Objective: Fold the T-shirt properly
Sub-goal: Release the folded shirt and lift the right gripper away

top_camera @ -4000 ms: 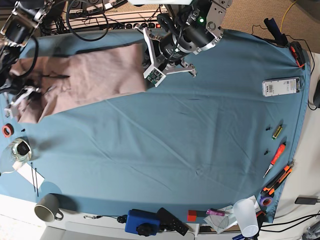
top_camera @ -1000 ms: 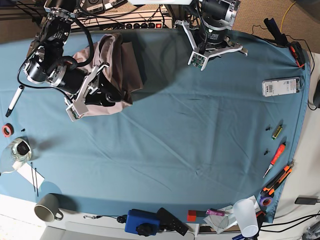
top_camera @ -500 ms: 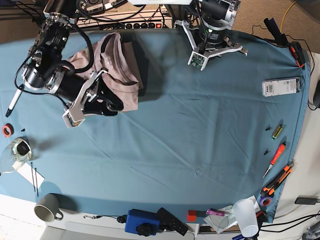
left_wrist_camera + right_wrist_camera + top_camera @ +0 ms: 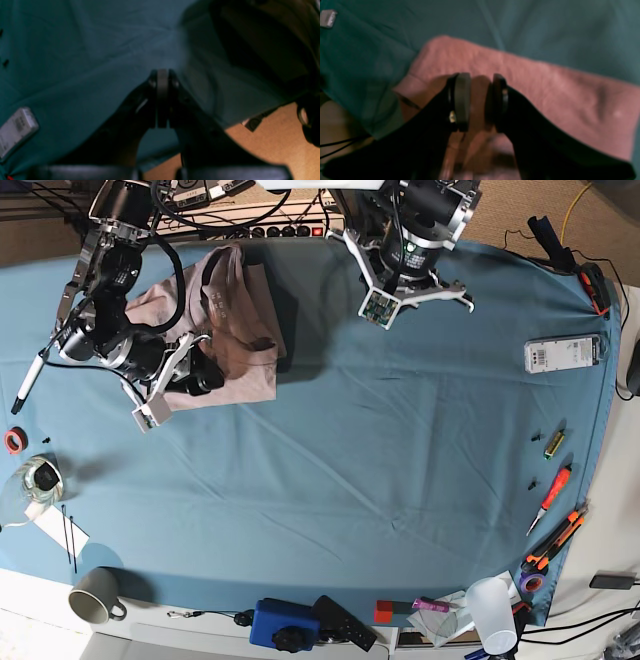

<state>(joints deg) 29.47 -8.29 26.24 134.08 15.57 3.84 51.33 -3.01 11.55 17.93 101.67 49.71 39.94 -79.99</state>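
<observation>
Two arms work above a teal-draped tabletop (image 4: 400,450). Toward ten o'clock, the right gripper (image 4: 480,100) hangs over the folded pink T-shirt (image 4: 235,345), fingers (image 4: 462,100) parted, grasping nothing. At twelve o'clock, the left gripper (image 4: 162,97) hangs clenched, empty.

left gripper (image 4: 162,97) jaws closed, right gripper (image 4: 480,100) jaws parted

Both arms are showing black and silver metal housings with white bracket plates, the right arm (image 4: 110,330) at the far left and the left arm (image 4: 415,240) at the far middle. Black cables are looping around each. The fingers (image 4: 462,100) are looking black with grey pads.
</observation>
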